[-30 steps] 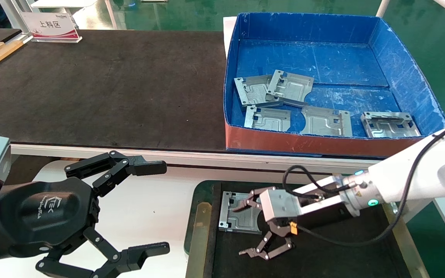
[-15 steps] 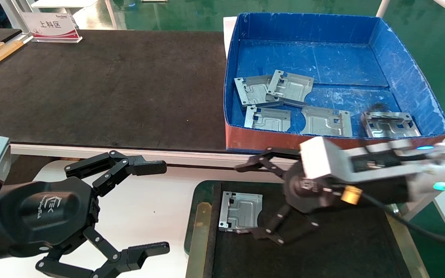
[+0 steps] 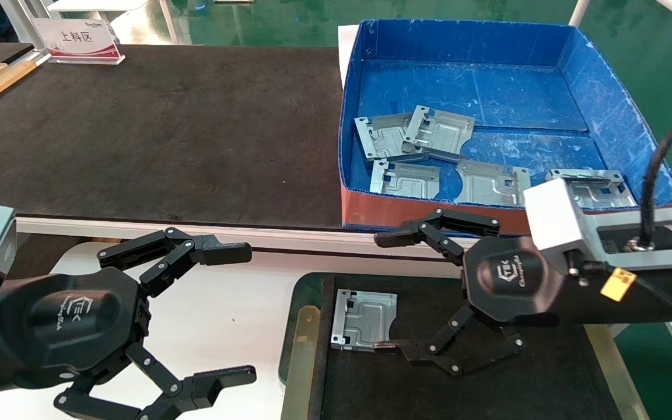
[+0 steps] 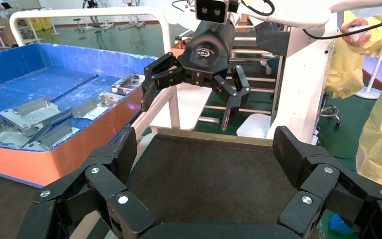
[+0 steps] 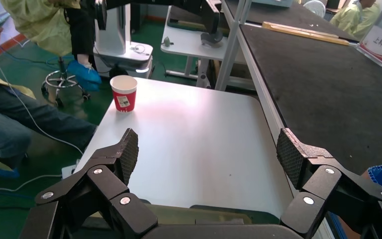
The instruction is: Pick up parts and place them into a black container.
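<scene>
The right gripper point(image 3: 391, 291), empty with its jaws wide apart, hung above the black container point(image 3: 307, 291) where one part point(image 3: 364, 319) already lay, and the other parts point(image 3: 490, 182) lay beyond it in the blue box point(image 3: 622, 111), nearer this arm than the open, parked left gripper point(image 3: 237, 312).

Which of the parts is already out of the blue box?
The part lying flat at the left end of the black container, beside the right end effector. The others all lie in the blue box.
</scene>
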Motion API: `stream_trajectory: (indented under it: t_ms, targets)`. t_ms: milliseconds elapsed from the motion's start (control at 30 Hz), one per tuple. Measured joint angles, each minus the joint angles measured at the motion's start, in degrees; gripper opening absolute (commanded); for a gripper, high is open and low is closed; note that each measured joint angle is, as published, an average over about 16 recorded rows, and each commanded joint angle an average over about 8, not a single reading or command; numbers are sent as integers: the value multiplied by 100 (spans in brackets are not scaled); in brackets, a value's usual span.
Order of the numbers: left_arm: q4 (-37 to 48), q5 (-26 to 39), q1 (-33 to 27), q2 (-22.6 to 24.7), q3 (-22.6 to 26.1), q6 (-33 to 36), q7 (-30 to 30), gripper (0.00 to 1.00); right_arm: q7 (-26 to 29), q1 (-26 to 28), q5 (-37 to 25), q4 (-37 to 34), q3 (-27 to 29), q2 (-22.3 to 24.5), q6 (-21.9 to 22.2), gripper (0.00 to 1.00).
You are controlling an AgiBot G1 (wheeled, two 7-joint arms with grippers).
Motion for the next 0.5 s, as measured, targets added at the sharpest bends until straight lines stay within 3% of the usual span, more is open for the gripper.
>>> stream_trajectory:
  t_ms: [500]
  targets:
    - [1, 0, 0, 0, 1, 1, 0, 100, 276, -440, -58, 403, 562, 102, 101, 100]
